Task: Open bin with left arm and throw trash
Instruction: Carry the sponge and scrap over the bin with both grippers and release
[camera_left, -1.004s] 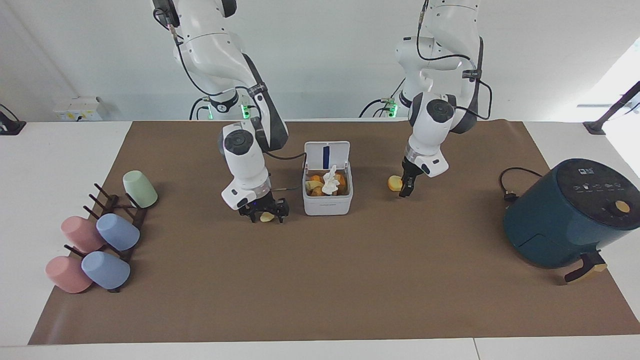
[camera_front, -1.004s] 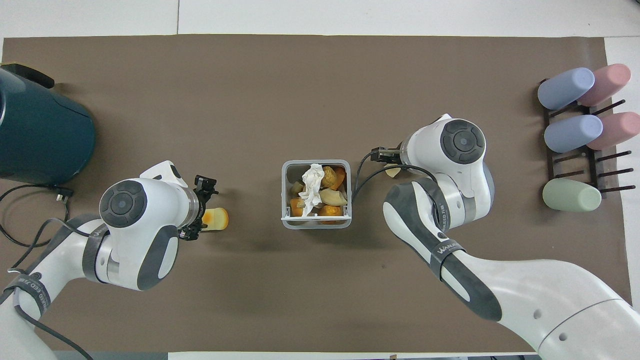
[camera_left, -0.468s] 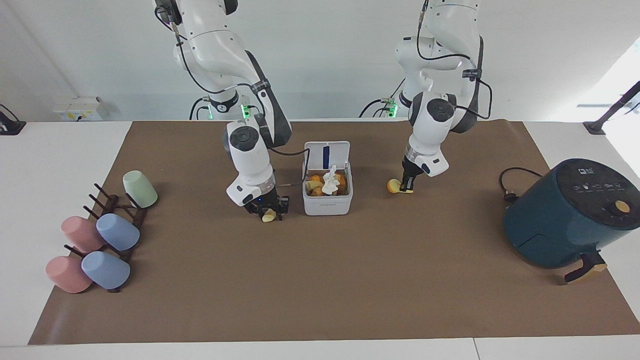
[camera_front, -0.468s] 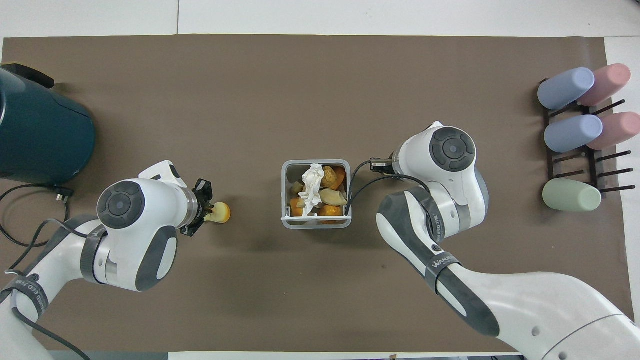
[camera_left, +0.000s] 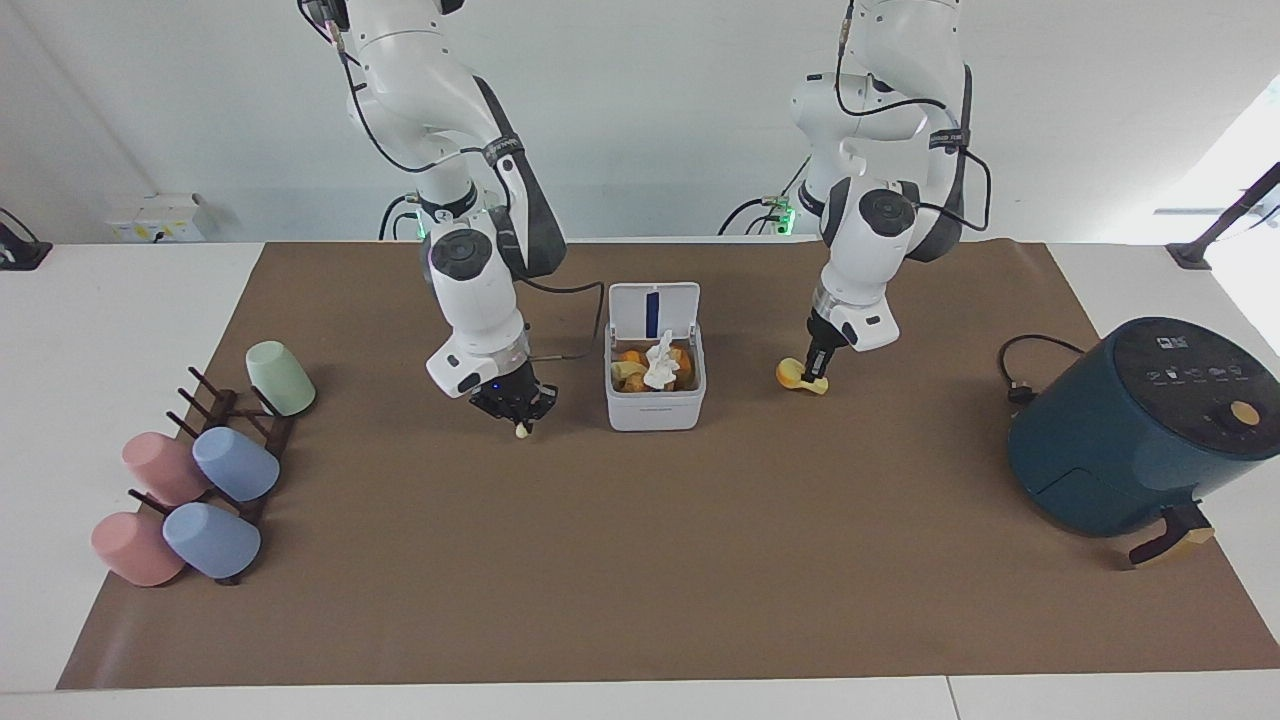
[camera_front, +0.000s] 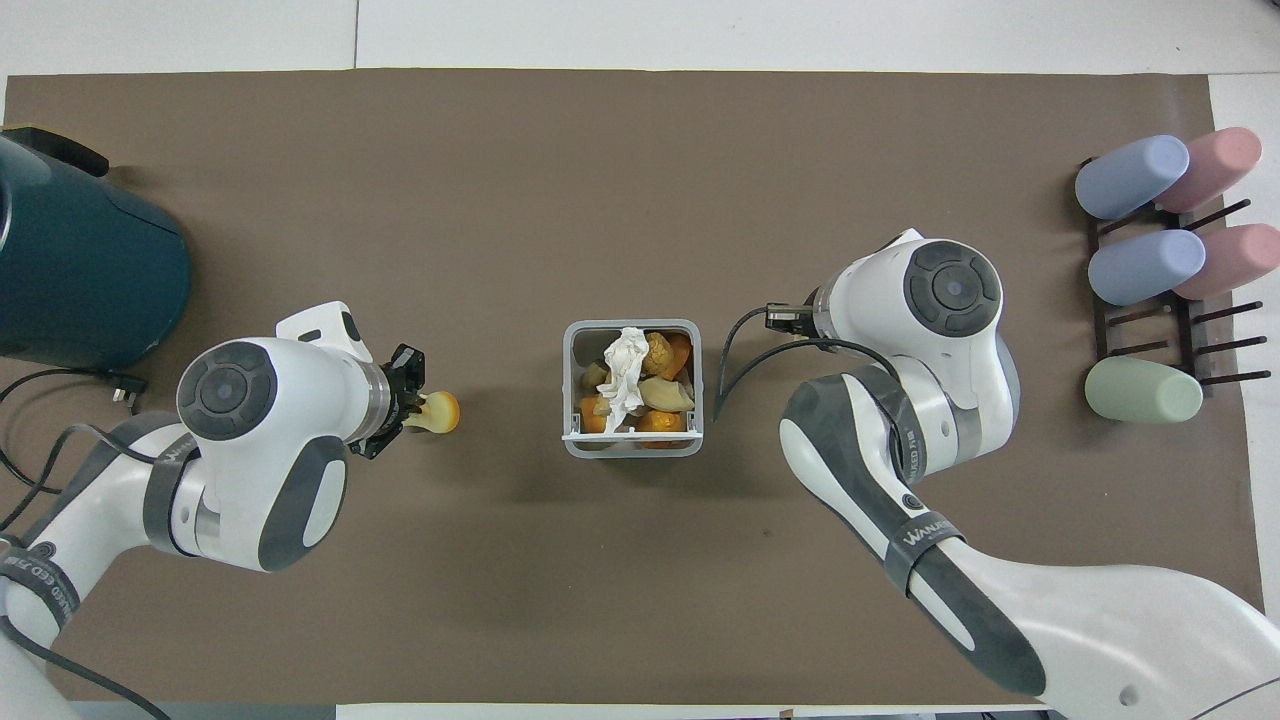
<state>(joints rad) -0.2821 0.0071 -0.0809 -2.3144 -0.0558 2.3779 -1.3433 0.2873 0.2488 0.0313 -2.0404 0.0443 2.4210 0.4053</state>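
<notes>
The bin (camera_left: 654, 385) stands at the centre of the facing frame with its lid (camera_left: 654, 310) flipped upright; that view shows the blue strip inside the lid, which from overhead shrinks to a thin edge at the bin's (camera_front: 632, 388) lower rim. The overhead view instead looks straight into the bin at a white tissue wad (camera_front: 625, 365) lying on orange and tan scraps.

Right of centre in the facing frame, the left gripper (camera_left: 817, 380) is pinched on a rounded yellow scrap with an orange end, low over the brown mat (camera_left: 640, 560). Overhead, the same scrap (camera_front: 438, 411) juts from the gripper (camera_front: 408, 408) at centre left.

Left of the bin in the facing frame, the right gripper (camera_left: 519, 425) is pressed shut on a small pale scrap (camera_left: 521, 431) just above the mat. Overhead, that gripper hides the scrap.
</notes>
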